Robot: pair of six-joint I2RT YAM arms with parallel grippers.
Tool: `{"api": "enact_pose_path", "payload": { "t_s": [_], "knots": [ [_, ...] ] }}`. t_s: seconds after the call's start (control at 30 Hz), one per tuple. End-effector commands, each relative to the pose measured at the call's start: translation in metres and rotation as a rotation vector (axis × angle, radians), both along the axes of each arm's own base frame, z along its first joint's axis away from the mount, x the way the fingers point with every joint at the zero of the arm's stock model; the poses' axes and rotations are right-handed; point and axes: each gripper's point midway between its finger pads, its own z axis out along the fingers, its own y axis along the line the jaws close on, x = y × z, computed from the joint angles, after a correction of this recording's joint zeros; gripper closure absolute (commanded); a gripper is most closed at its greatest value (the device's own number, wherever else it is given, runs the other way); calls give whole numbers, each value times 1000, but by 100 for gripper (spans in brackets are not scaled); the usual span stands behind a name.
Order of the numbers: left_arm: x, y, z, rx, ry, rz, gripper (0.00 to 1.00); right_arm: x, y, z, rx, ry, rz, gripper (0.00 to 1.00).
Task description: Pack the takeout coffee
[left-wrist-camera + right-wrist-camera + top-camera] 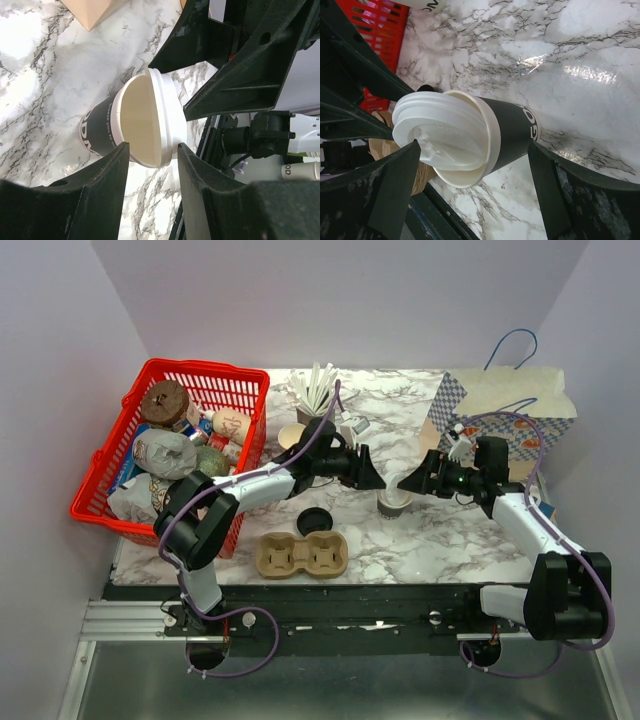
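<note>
A red basket (205, 368) full of things sat at the far left of the marble table (430, 540). Just past the basket stood a cream cup (291, 436), and behind it a holder of white sticks (316, 390). Nearer the front lay a brown cup tray (302, 554). A round black lid (313, 521) lay flat on the table just behind the tray.

The left gripper (152, 146) reached out over the middle of the table. Its jaws were partly apart, with one finger (107, 185) on each side of the edge of the white lid (445, 130). I could not tell if they were pinching that lid or only sitting close to it.

The takeout coffee (394, 503) stood on the table between the two grippers. It was to the right of the black lid and well apart from the tray. Its white lid sat crooked on top, with one side tipped up off the rim.

The right gripper (472, 146) came at the cup from the right. Its jaws were spread wide and were not squeezing anything. The cup showed in the gap between its fingers (395, 195).

A paper bag (500, 415) with blue checks and a blue string handle stood at the back right.
</note>
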Motion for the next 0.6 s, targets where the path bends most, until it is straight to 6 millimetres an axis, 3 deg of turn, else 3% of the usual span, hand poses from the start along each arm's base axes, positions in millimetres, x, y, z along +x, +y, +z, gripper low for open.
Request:
{"api": "enact_pose_path", "payload": {
  "t_s": [0.0, 0.57],
  "knots": [
    [7, 4, 20, -4, -67, 31, 47, 11, 4, 12, 8, -48, 7, 4],
    [17, 1, 18, 26, -102, 37, 46, 16, 8, 10, 13, -30, 13, 5]
  ]
}}
